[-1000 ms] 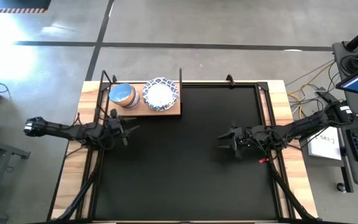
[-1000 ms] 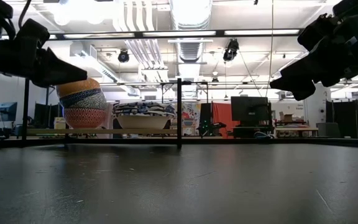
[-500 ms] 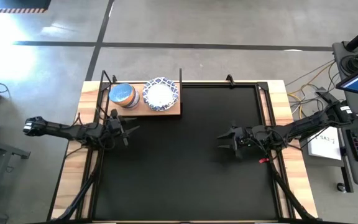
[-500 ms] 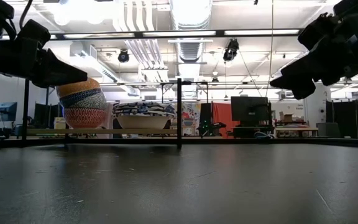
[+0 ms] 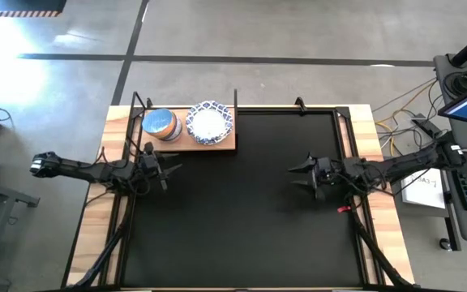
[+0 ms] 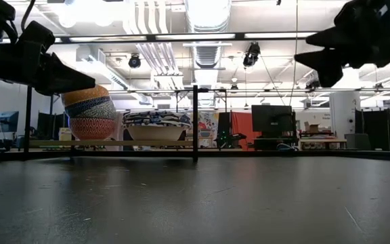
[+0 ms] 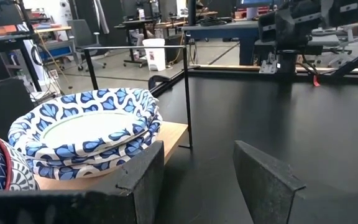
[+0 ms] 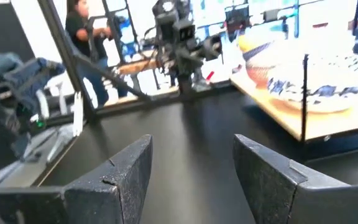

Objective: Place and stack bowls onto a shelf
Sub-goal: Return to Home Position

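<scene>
The light-wood shelf (image 5: 226, 144) stands at the far left corner of the black mat (image 5: 233, 227). Two stacks rest on its board. One is of large white bowls with blue rims (image 5: 209, 122) (image 7: 86, 134) (image 6: 157, 125). The other is of small coloured bowls (image 5: 160, 125) (image 6: 90, 112), left of the first. My left gripper (image 5: 172, 166) (image 7: 197, 165) hovers open just near of the shelf, pointing right across the mat. My right gripper (image 5: 296, 172) (image 8: 191, 155) hangs open high over the mat's right half, far from the bowls (image 8: 328, 84).
Thin black posts (image 7: 188, 93) rise at the shelf's corners, one (image 5: 235, 99) by the large stack. The mat's middle and near part are bare. A keyboard and papers (image 5: 428, 188) lie right of the table. A person (image 8: 79, 34) stands in the room beyond.
My right gripper has risen and drawn back a little toward the table's right and far edges, staying open. The left arm and the bowls have kept still.
</scene>
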Robot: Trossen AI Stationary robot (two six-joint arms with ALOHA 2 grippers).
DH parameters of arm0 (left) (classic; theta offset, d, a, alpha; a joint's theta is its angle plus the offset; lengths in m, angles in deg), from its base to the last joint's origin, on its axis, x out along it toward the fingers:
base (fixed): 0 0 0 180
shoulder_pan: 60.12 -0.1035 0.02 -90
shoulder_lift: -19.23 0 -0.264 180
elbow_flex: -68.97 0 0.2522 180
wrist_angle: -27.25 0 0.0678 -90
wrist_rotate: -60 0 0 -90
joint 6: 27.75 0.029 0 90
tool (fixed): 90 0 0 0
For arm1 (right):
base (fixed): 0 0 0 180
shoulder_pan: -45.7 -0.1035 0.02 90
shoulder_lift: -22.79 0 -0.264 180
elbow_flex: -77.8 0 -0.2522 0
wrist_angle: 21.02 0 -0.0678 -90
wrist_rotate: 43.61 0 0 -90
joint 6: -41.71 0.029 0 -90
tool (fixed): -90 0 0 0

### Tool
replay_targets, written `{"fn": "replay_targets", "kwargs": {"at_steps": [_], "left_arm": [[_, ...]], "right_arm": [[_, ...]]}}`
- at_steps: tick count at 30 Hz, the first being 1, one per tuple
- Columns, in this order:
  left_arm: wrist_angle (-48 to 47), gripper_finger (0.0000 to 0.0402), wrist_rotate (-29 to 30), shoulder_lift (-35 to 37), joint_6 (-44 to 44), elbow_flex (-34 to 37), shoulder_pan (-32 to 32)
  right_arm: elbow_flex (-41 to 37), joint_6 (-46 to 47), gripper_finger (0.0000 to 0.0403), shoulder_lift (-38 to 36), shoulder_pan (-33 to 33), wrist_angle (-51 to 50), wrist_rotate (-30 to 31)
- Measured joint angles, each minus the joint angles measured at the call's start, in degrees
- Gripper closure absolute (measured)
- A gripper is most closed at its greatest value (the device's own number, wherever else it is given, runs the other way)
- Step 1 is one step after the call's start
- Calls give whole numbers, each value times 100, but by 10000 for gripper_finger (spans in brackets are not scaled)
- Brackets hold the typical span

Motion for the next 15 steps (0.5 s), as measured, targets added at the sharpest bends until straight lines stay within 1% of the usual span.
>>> {"fn": "replay_targets", "kwargs": {"at_steps": [6, 12, 15], "left_arm": [[7, 225, 2, -2, 0, -2, -2], [15, 225, 1, 0, 0, -4, 0], [15, 225, 0, 0, 0, -4, -1]], "right_arm": [[0, 77, 193, -290, 521, -150, -1], [-2, 481, 193, -894, 1089, -932, 0], [-2, 427, 193, -1337, 1261, -1454, 2]]}}
